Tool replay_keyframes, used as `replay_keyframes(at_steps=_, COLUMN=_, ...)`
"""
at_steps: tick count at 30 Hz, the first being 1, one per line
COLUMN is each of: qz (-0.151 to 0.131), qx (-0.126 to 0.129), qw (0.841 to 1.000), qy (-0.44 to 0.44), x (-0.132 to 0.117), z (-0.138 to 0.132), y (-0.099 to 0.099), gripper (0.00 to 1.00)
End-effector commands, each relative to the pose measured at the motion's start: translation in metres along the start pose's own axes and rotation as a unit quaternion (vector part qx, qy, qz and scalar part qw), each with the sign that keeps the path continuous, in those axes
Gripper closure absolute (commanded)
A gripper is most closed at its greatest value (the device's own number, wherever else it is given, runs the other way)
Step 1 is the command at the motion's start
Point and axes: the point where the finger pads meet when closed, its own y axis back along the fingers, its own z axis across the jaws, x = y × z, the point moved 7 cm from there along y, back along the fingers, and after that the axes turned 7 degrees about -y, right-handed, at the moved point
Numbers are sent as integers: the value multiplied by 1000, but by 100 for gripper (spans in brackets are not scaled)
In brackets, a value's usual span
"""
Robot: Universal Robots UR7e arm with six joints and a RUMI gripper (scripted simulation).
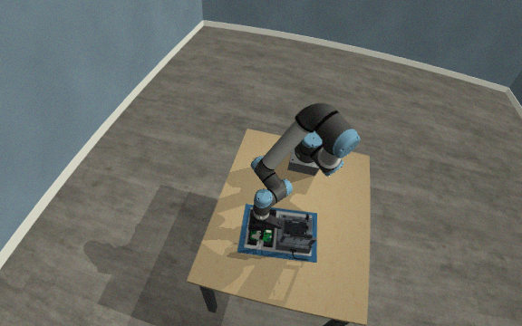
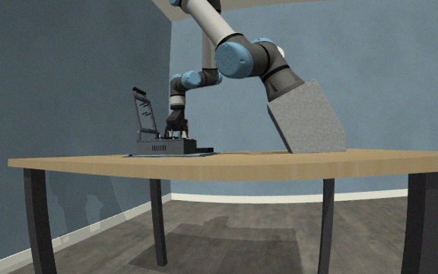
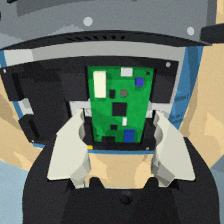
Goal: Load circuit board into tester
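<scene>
The green circuit board (image 3: 120,102) lies component side up in the black tray (image 3: 45,95), its white connector (image 3: 100,83) at the far left corner in the wrist view. My gripper (image 3: 118,109) hangs low over the tray, open. Its two pale fingers stand on either side of the board's near end without pressing on it. In the top view the gripper (image 1: 259,226) is over the board (image 1: 265,235), left of the tester (image 1: 294,231). In the exterior view the tester's lid (image 2: 144,114) stands upright, open, beside the gripper (image 2: 176,131).
Tray and tester sit together on a blue mat (image 1: 277,254) near the front of the wooden table. The arm's grey base block (image 2: 306,118) stands at the table's far side. The open lid rises right beside the gripper.
</scene>
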Motion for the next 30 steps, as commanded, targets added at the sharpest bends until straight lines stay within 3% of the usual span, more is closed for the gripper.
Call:
replay_keyframes(at_steps=1, qz=0, qx=-1, qw=1000, qy=0, x=0, z=0, y=0, gripper=41)
replay_keyframes(at_steps=30, qz=0, qx=-1, qw=1000, qy=0, x=0, z=0, y=0, gripper=49)
